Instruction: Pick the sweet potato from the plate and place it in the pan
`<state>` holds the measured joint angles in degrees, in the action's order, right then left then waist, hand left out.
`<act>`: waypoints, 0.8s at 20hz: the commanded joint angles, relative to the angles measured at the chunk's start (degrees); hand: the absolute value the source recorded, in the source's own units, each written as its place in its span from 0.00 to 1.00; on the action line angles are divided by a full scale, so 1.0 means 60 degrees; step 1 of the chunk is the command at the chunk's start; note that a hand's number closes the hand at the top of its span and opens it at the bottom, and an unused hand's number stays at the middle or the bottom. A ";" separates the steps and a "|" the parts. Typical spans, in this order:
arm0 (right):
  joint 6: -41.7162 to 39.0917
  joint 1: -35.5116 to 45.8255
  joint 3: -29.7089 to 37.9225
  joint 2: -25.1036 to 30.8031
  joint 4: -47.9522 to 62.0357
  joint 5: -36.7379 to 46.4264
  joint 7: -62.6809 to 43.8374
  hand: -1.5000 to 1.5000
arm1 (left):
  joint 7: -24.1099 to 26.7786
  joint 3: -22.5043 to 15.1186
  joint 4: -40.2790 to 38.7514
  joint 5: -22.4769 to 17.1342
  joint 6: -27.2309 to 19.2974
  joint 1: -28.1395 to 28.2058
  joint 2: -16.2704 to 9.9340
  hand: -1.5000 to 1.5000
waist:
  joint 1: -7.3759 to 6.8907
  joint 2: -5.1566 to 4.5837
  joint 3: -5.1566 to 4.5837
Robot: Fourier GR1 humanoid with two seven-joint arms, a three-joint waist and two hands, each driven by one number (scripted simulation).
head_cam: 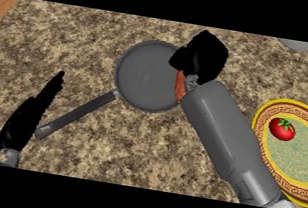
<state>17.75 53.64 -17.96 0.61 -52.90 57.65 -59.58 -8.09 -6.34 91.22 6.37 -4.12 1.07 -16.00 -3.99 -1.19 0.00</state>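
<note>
On the speckled granite bench (pixel 176 170) we see a grey frying pan (pixel 142 76) lying flat, its long dark handle (pixel 80 114) running down and to the left toward our left hand. Our right hand (pixel 203 58) hangs over the pan's right rim, reached across from the lower right on its grey forearm (pixel 229 141). Its black fingers (pixel 193 64) are curled down around the sweet potato (pixel 180 86), of which only a narrow orange-red strip shows beneath the hand, at the pan's right edge and just beside the top of the forearm. We cannot tell whether the sweet potato touches the pan's floor or is held just above it. To the right, near the view's edge, sits a round plate (pixel 305 198) with a yellow rim, a brown patterned band and a pale green middle; a red tomato (pixel 282 129) with a green stem rests on its upper left part. The plate lies well apart from the pan, with the right forearm between them. Our left hand (pixel 30 114) rests at the lower left, its fingers straight, pressed together and pointing up, just beside the end of the pan's handle. At the top right edge a pale grey object (pixel 298 45) pokes into view, too cut off to name.
</note>
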 commanded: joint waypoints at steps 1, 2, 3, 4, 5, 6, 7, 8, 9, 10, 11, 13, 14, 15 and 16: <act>0.1155 0.0645 0.0542 -0.0097 0.2164 -0.0755 0.0116 1.00 | -0.0099 -0.0323 -0.0042 0.0292 -0.0159 -0.0145 0.0280 0.50 | -0.0220 -0.0100 0.0004; 0.1090 0.0759 0.0421 -0.0097 0.2541 -0.1128 0.0479 1.00 | 0.0377 0.0087 -0.0590 0.0066 0.0075 -0.0388 0.0022 0.50 | -0.0189 -0.0107 -0.0005; 0.1027 0.0825 0.0508 -0.0098 0.3026 -0.1247 0.0771 1.00 | 0.0206 -0.0109 -0.0201 0.0208 -0.0032 -0.0045 0.0092 0.50 | -0.0279 -0.0095 0.0002; 0.0526 0.1074 0.0431 -0.0099 0.3334 -0.1415 0.0981 1.00 | -0.0162 -0.0210 0.0055 0.0118 0.0192 -0.0489 0.0049 0.50 | -0.0408 -0.0146 0.0008; 0.1168 0.0664 0.0531 -0.0099 0.3060 -0.2290 0.1238 1.00 | -0.0206 -0.0289 -0.0141 0.0128 0.0178 -0.0558 0.0180 0.50 | -0.0483 -0.0175 0.0017; 0.1551 0.0603 0.1232 -0.0100 0.2762 -0.2806 0.1069 1.00 | 0.0056 -0.0087 -0.0175 0.0074 0.0208 -0.0522 0.0011 0.50 | -0.0534 -0.0213 0.0025; 0.2146 0.0408 0.1737 -0.0100 0.2434 -0.3224 0.0969 1.00 | -0.0066 -0.0010 -0.0103 -0.0146 0.0347 -0.0416 -0.0021 0.50 | -0.0588 -0.0232 0.0044; 0.2105 0.0369 0.1715 -0.0100 0.2679 -0.3681 0.1185 0.00 | -0.0142 -0.0168 -0.0161 0.0166 0.0136 -0.0557 0.0079 0.50 | -0.0574 -0.0216 0.0040; 0.2130 0.0546 0.1737 -0.0100 0.2769 -0.4130 0.1136 0.00 | -0.0085 -0.0228 -0.0355 0.0156 0.0178 -0.0718 0.0168 0.50 | -0.0605 -0.0218 0.0030; 0.2439 0.0370 0.1998 -0.0100 0.2904 -0.4375 0.1525 0.00 | 0.0131 -0.0038 -0.0127 -0.0005 0.0249 -0.0476 0.0017 0.50 | -0.0729 -0.0226 0.0035; 0.2894 0.0278 0.1844 -0.0100 0.2816 -0.4720 0.1852 0.00 | -0.0243 -0.0362 -0.0324 0.0229 0.0150 -0.0837 0.0278 0.50 | -0.0623 -0.0226 0.0041; 0.3617 0.0380 0.1828 -0.0100 0.2827 -0.5132 0.2403 0.00 | -0.0167 -0.0362 -0.0212 0.0170 0.0184 -0.0848 0.0311 0.50 | -0.0782 -0.0222 0.0041; 0.4150 0.0359 0.1745 -0.0100 0.2845 -0.5073 0.2794 0.00 | -0.0302 -0.0229 -0.0271 0.0181 0.0188 -0.0977 0.0193 0.50 | -0.0732 -0.0216 0.0041; 0.4567 0.0386 0.1968 -0.0101 0.2892 -0.4947 0.3205 0.00 | 0.0007 -0.0162 -0.0212 0.0064 0.0335 -0.0556 0.0048 0.50 | -0.0674 -0.0188 0.0033; 0.4889 0.0604 0.1824 -0.0101 0.2932 -0.4939 0.3389 0.00 | -0.0156 -0.0026 -0.0370 0.0048 0.0302 -0.1075 0.0060 0.50 | -0.0588 -0.0198 0.0028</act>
<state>38.10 56.19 -7.43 0.14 -36.08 30.34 -43.98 -8.77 -7.35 89.70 6.98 -2.67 -3.53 -15.29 -7.87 -2.43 0.20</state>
